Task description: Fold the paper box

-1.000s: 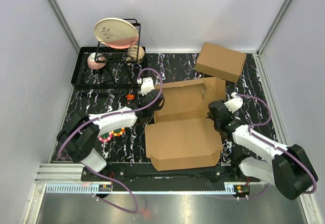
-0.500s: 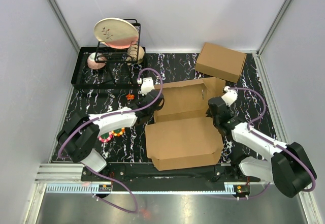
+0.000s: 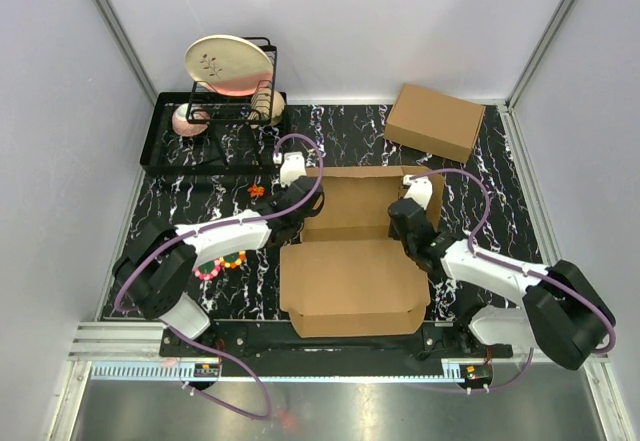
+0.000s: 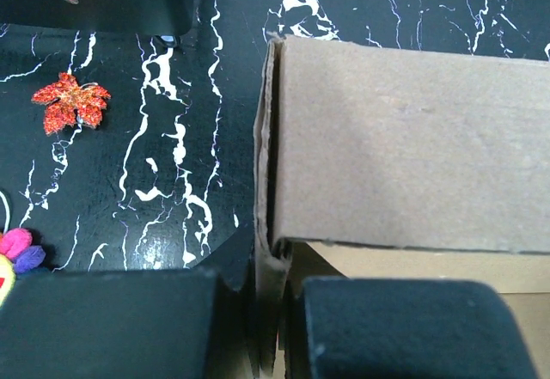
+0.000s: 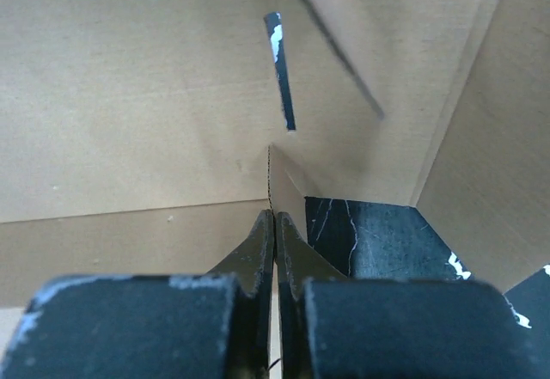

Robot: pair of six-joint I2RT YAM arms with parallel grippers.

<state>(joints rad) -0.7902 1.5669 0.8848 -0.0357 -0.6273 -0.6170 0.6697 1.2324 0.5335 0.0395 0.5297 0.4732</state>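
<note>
The paper box (image 3: 350, 261), right of the black tray (image 3: 148, 136), looks light yet stiff: my left claw (image 4: 275, 327) pinches its tray-side wall, a sound hold; my right claw (image 5: 274, 224) sits closed inside it.

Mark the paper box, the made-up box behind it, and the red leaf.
paper box (image 3: 350, 281), top view, middle of its near flat panel.
made-up box (image 3: 435, 121), top view, centre of its top face.
maple leaf (image 4: 73, 102), left wrist view, centre of the leaf.

Right pincer (image 5: 273, 218) closed, perhaps on box (image 3: 350, 283)
</note>
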